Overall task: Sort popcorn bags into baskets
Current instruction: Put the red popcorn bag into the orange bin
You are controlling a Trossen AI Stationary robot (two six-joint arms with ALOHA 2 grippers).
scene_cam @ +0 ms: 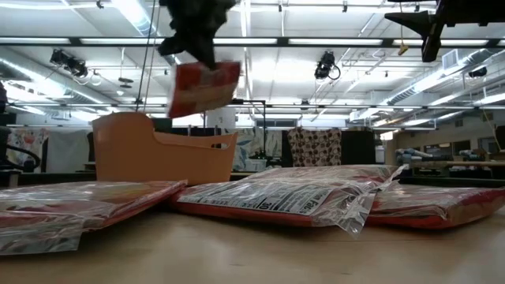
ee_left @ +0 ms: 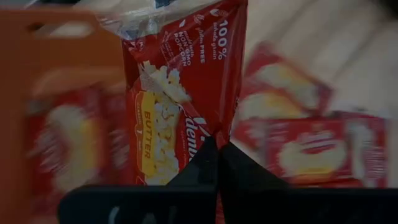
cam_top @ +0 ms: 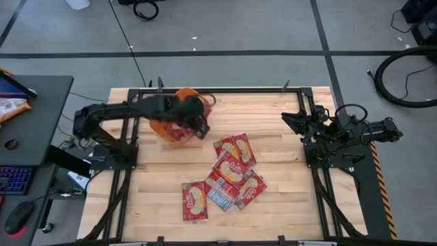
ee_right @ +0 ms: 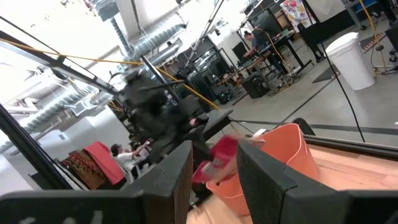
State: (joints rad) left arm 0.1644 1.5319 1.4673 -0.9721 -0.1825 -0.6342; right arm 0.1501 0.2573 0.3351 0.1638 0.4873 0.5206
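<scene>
My left gripper (ee_left: 217, 148) is shut on one red popcorn bag (ee_left: 180, 93) and hovers over the orange basket (cam_top: 185, 93), near the table's far edge. In the low view the bag (scene_cam: 203, 87) hangs above the basket (scene_cam: 162, 150). The left wrist view shows blurred red bags (ee_left: 62, 143) lying inside the basket (ee_left: 37, 37). Several more bags (cam_top: 232, 171) lie flat and overlapping mid-table, and one (cam_top: 194, 201) lies apart nearer the near edge. My right gripper (ee_right: 214, 180) is open and waits at the table's right side, pointing toward the basket (ee_right: 283, 158). My left gripper pinches the bag between its two shut fingers at one edge (ee_left: 214, 132), coming from above. The bag is lifted clear and hangs slightly tilted below the fingers (scene_cam: 196, 43), over the basket's opening.
Bare wooden table (cam_top: 157, 198) lies left of the bag pile and along the near edge. Black frame rails (cam_top: 123, 178) run along both sides. A desk with a keyboard (cam_top: 17, 181) stands left of the table. People stand far off in the room (ee_right: 249, 40).
</scene>
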